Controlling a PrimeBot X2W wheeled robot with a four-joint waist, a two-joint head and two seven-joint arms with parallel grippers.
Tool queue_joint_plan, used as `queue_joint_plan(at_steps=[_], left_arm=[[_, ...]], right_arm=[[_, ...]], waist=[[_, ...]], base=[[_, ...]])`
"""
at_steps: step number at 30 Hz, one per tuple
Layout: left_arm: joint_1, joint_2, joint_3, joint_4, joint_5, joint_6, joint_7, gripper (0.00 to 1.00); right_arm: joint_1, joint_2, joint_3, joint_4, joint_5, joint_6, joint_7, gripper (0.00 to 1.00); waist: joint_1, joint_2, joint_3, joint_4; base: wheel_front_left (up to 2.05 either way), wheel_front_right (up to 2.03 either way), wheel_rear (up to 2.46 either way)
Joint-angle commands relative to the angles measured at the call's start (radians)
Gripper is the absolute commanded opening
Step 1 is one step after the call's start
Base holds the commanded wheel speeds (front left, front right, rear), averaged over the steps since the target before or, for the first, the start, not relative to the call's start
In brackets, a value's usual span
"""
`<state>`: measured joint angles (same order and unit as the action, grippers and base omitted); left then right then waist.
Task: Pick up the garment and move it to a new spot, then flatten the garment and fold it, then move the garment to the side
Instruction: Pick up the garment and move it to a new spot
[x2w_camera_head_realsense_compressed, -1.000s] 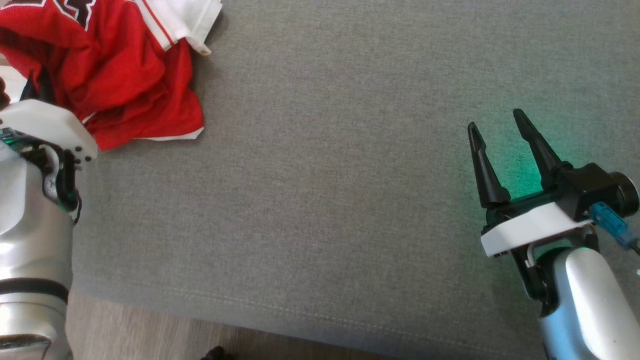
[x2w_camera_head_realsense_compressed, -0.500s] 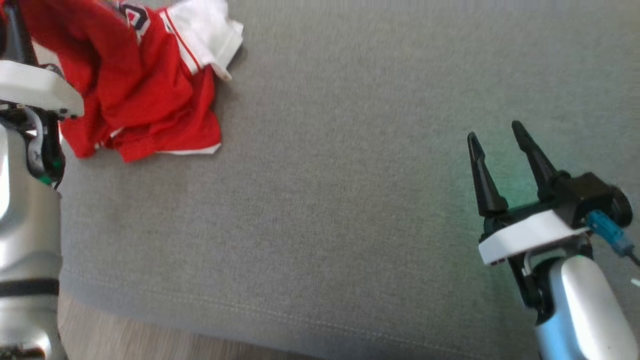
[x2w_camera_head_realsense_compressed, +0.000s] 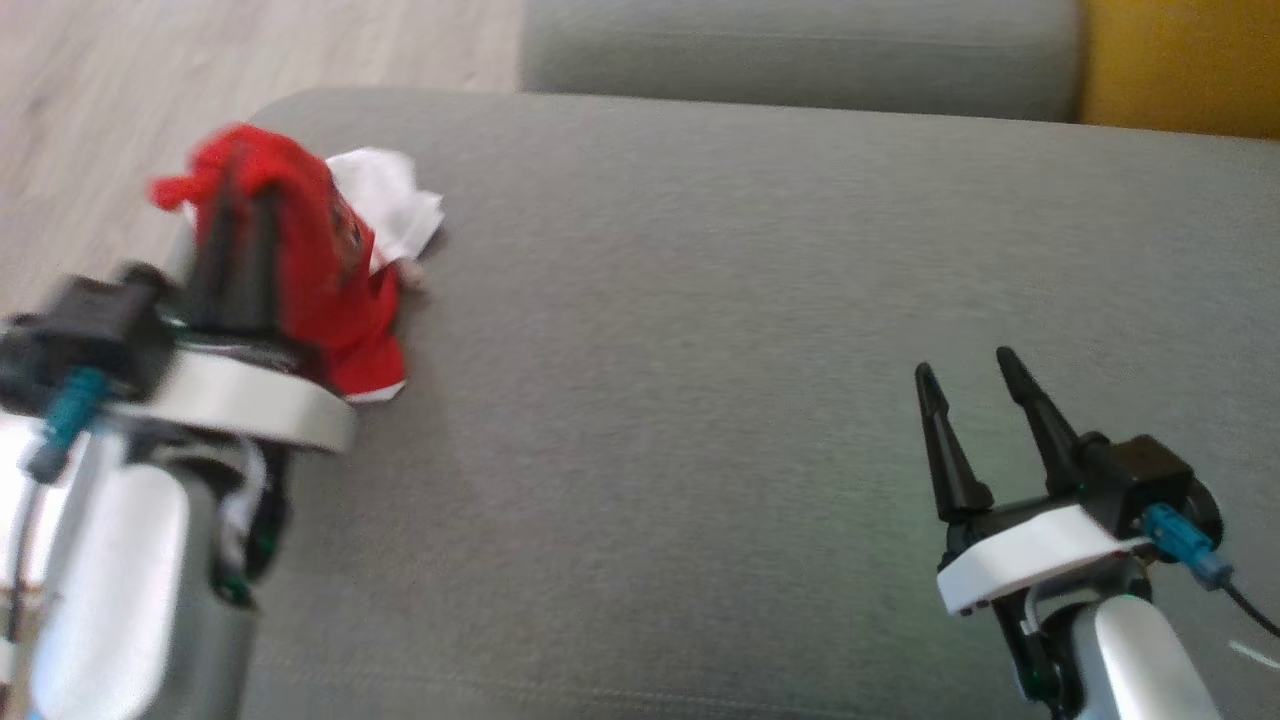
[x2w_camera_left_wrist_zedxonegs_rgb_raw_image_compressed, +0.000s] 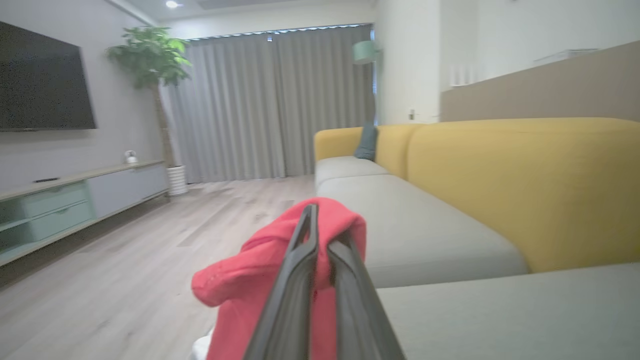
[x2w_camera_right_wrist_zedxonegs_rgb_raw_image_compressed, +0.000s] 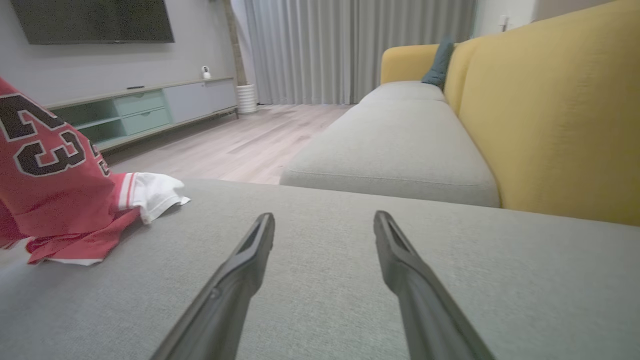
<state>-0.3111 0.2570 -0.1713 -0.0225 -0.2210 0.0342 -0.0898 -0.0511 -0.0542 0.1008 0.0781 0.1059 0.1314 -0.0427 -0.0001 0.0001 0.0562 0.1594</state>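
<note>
The garment (x2w_camera_head_realsense_compressed: 335, 270) is a red jersey with white trim and dark numbers, bunched near the left end of the grey sofa seat (x2w_camera_head_realsense_compressed: 700, 330). My left gripper (x2w_camera_head_realsense_compressed: 245, 190) is shut on a fold of it and holds that part raised; the lower hem still rests on the cushion. From the left wrist, red cloth (x2w_camera_left_wrist_zedxonegs_rgb_raw_image_compressed: 260, 280) drapes over both closed fingers (x2w_camera_left_wrist_zedxonegs_rgb_raw_image_compressed: 300, 280). In the right wrist view the garment (x2w_camera_right_wrist_zedxonegs_rgb_raw_image_compressed: 55, 185) hangs at the far left with a white sleeve (x2w_camera_right_wrist_zedxonegs_rgb_raw_image_compressed: 152, 192) on the seat. My right gripper (x2w_camera_head_realsense_compressed: 965, 375) is open above the seat's right part, away from the cloth.
The grey seat (x2w_camera_right_wrist_zedxonegs_rgb_raw_image_compressed: 350, 280) stretches wide between the two arms. Yellow sofa backrest (x2w_camera_right_wrist_zedxonegs_rgb_raw_image_compressed: 550, 110) stands to the right, a further grey cushion (x2w_camera_right_wrist_zedxonegs_rgb_raw_image_compressed: 395, 140) behind. Wood floor (x2w_camera_head_realsense_compressed: 200, 60) lies beyond the seat's left end, with a TV cabinet (x2w_camera_right_wrist_zedxonegs_rgb_raw_image_compressed: 150, 110) at the wall.
The head camera has tilted up, showing the seat's far edge and floor. My left gripper has lifted the garment, which now hangs bunched from the fingers. The right gripper stays open.
</note>
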Motion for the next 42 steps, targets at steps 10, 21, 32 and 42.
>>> queue_joint_plan(at_steps=[10, 21, 32, 42], left_arm=[[-0.072, -0.084, -0.152, -0.115, -0.009, -0.061, 0.055, 0.0], [-0.228, -0.199, -0.375, 0.016, -0.048, -0.108, 0.01, 0.0], [-0.322, -0.206, -0.536, 0.286, -0.091, -0.099, 0.001, 0.0], [-0.319, -0.207, -0.661, 0.431, -0.107, -0.143, -0.067, 1.0]], right_arm=[[-0.026, 0.004, 0.032, -0.074, 0.02, -0.001, 0.007, 1.0], [-0.069, 0.004, 0.038, -0.086, 0.053, -0.001, -0.021, 1.0], [-0.111, 0.004, 0.044, -0.059, 0.085, -0.001, -0.075, 1.0], [-0.127, 0.004, 0.039, -0.016, 0.083, -0.001, -0.092, 1.0]], waist=[[0.0001, -0.0001, 0.013, -0.213], [0.0001, -0.0001, 0.152, -0.418], [0.0001, -0.0001, 0.251, -0.494], [0.0001, -0.0001, 0.229, -0.445]], base=[[0.0, 0.0, 0.0], [0.0, 0.0, 0.0], [0.0, 0.0, 0.0], [0.0, 0.0, 0.0]])
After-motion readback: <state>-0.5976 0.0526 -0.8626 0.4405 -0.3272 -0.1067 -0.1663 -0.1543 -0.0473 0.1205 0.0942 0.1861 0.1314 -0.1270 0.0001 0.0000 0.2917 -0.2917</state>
